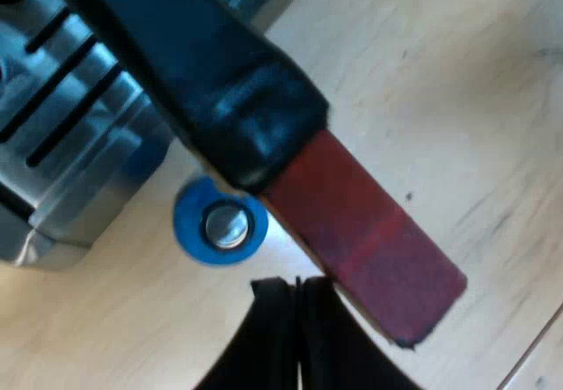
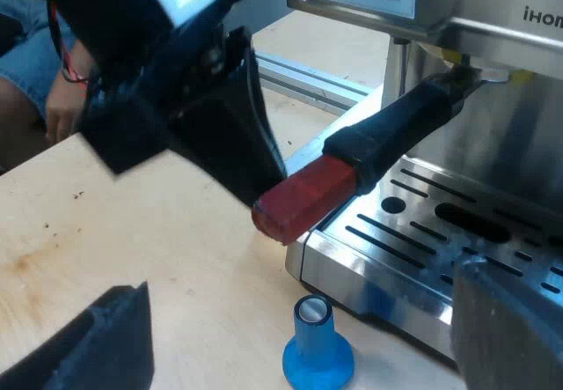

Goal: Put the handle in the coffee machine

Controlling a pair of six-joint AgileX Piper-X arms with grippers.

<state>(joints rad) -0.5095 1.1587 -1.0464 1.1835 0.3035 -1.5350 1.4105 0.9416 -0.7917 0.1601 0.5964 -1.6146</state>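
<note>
Being held at the front of the espresso machine (image 2: 493,20), under the brew head, the metal holder (image 2: 466,77) is being shown with its dark handle (image 2: 396,126) slanting out over the slotted drip tray (image 2: 422,240). The handle's red end (image 2: 303,198) is being carried past the tray's corner, above the wooden table (image 2: 158,231). The left gripper (image 1: 297,286) is being held with its two black fingers pressed together, nothing being gripped between them. Their tips are being set against the side of the red end. The right gripper (image 2: 301,275) is being held wide open, nothing being grasped. The blue tamper (image 2: 315,346) is being seen between its spread fingers and apart from both, standing upright on the table just beside the tray's edge. A person's leg (image 2: 26,82) in blue shorts and a hand (image 2: 62,113) are being seen beyond the table's edge.
</note>
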